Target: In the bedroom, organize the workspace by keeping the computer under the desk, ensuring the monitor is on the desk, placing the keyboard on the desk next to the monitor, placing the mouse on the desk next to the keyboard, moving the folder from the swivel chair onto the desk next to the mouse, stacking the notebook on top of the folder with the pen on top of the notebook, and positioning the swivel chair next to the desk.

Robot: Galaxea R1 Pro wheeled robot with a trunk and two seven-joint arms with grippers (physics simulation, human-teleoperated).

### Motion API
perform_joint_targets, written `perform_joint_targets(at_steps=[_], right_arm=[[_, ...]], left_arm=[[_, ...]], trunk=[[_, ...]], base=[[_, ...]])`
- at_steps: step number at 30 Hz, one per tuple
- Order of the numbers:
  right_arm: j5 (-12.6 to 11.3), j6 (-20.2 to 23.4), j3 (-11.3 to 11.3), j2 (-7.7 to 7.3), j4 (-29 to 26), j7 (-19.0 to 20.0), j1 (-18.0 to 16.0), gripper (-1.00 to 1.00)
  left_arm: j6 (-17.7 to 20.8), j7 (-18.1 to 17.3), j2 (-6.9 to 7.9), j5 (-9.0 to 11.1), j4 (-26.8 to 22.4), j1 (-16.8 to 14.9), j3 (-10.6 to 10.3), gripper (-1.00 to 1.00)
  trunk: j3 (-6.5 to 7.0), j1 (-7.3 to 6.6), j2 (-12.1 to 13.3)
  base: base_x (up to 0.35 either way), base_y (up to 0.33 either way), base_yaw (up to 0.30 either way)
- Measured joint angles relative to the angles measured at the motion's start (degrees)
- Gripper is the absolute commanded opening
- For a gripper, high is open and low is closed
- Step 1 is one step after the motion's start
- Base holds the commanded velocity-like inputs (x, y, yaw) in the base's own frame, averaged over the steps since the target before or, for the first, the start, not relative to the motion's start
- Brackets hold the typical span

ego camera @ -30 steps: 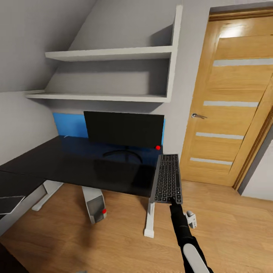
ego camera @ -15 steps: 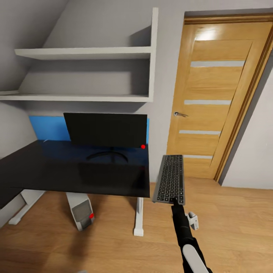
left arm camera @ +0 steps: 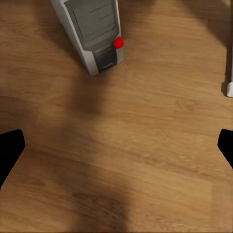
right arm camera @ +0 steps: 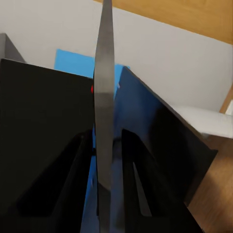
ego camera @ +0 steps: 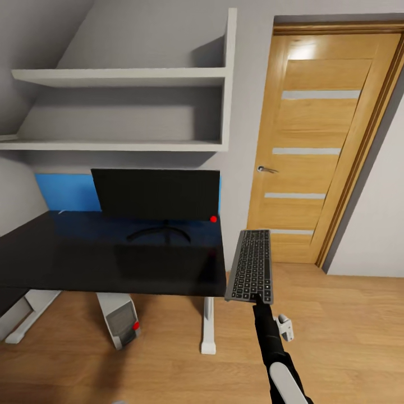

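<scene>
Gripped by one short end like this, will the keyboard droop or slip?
Likely stiff: the keyboard juts straight out from the right gripper without visible sag. Probably light, being so thin edge-on. The end grip may let it pivot, so move gently.

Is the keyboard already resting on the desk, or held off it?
Held off it. The right gripper clamps the keyboard by its near edge, past the desk end, over the floor.

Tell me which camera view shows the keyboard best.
The head view: the keyboard shows its whole key face, held beyond the desk's right end by the right gripper. The right wrist view shows it edge-on, a thin grey strip between the fingers. The left wrist view shows floor and the computer.
</scene>
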Motion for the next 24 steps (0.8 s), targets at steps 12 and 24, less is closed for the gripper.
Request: perform_joint_targets(at_steps=[12,24], right_arm=[[-0.6,-0.1,0.2,3.74,1.5,0.0,0.0,-1.0],[-1.6,-1.3,0.8,6.73,2.0,0.1,0.0,-1.0]], left_arm=[[0.1,0.1,-0.05,0.0,0.1,0.0,0.0,1.0],[0.1,0.1,-0.05,0.0,0.1,0.0,0.0,1.0]], trunk=[[0.0,0.02,0.0],[0.0,0.03,0.0]], base=[[0.18,0.061,0.0],[0.009,0.008,0.0]])
